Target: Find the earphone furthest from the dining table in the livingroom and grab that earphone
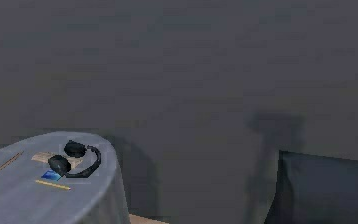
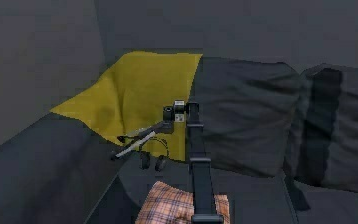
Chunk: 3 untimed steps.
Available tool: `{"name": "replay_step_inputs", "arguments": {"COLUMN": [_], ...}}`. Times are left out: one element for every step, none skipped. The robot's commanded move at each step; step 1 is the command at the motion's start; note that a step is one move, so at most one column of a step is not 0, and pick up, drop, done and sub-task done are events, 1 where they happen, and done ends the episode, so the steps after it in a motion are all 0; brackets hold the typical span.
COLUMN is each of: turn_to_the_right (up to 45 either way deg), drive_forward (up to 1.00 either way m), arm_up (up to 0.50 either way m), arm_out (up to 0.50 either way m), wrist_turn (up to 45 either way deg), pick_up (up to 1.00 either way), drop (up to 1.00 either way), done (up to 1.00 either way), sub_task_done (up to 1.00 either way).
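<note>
Reaching the hand (image 2: 126, 150) toward a dark curved earphone (image 2: 159, 152) on the sofa (image 2: 249, 110); can't tell if held. Next: lift.

we see a round pale-grey table (image 1: 99, 192) at lower left carrying a black earphone (image 1: 73, 158) with a curved band, a small blue flat item (image 1: 53, 177) just beside it, and a dark boxy seat (image 1: 323, 190) at lower right.

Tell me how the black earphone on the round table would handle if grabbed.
Probably light: the black earphone is small against the round table. Its thin curved band looks likely to flex, so it may dangle if lifted by one cup. Lying flat, it seems unlikely to roll.
</note>
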Motion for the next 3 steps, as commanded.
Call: {"name": "replay_step_inputs", "arguments": {"turn_to_the_right": [0.0, 0.0, 0.0], "drive_forward": [0.0, 0.0, 0.0], "arm_up": [0.0, 0.0, -0.3], "arm_out": [0.0, 0.0, 0.0], "wrist_turn": [45.0, 21.0, 0.0], "pick_up": [0.0, 0.0, 0.0], "drop": [0.0, 0.0, 0.0], "done": [0.0, 0.0, 0.0], "sub_task_done": [0.0, 0.0, 0.0]}}
